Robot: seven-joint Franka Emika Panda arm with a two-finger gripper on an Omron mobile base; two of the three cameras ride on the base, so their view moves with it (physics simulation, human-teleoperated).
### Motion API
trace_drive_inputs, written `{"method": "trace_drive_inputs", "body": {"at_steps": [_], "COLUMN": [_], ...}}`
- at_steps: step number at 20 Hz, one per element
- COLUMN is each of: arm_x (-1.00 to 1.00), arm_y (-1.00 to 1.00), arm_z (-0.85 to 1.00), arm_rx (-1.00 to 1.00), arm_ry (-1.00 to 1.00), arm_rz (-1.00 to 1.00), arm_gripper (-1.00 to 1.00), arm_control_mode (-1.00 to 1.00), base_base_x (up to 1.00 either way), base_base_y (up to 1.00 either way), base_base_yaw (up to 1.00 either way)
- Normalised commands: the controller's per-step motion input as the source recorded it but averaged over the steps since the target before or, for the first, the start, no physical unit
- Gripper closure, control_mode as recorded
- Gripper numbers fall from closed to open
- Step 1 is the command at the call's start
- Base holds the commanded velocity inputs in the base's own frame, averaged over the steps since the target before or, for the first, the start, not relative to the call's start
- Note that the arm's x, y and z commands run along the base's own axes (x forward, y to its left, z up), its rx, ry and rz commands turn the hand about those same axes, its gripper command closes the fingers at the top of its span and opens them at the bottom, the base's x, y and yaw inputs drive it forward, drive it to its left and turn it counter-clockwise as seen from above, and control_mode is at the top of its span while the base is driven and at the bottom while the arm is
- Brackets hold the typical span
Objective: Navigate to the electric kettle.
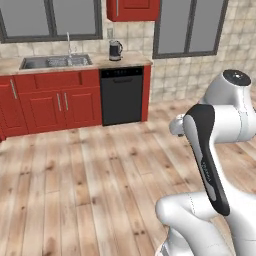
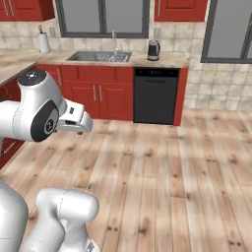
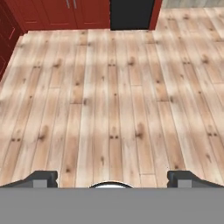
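The fingers point(image 3: 43, 178) are seen spread wide apart in the hand view, with nothing between them, and the gripper point(image 3: 112, 179) is pointed down at bare plank floor point(image 3: 113, 100). The electric kettle point(image 1: 115, 50) is found well away across the room, standing on the beige counter point(image 1: 131, 60) directly above the black dishwasher point(image 1: 122, 95) (just right of the steel sink point(image 1: 56, 62)). Red cabinets point(image 1: 57, 102) are ranged below the counter to the left. From the right base view a paper towel roll point(image 2: 44, 42) is seen at the counter's far left end.
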Motion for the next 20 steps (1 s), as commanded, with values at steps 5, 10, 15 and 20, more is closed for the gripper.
{"method": "trace_drive_inputs", "body": {"at_steps": [5, 10, 15, 20], "arm_x": [0.0, 0.0, 0.0, 0.0], "arm_y": [0.0, 0.0, 0.0, 0.0], "arm_z": [0.0, 0.0, 0.0, 0.0], "arm_rx": [0.0, 0.0, 0.0, 0.0], "arm_ry": [0.0, 0.0, 0.0, 0.0], "arm_rz": [0.0, 0.0, 0.0, 0.0], "arm_gripper": [-1.0, -1.0, -1.0, -1.0], "arm_control_mode": [1.0, 1.0, 1.0, 1.0], "base_base_x": [1.0, 1.0, 1.0, 1.0], "base_base_y": [-0.13, -0.34, -0.44, -0.55], "base_base_yaw": [0.0, 0.0, 0.0, 0.0]}}
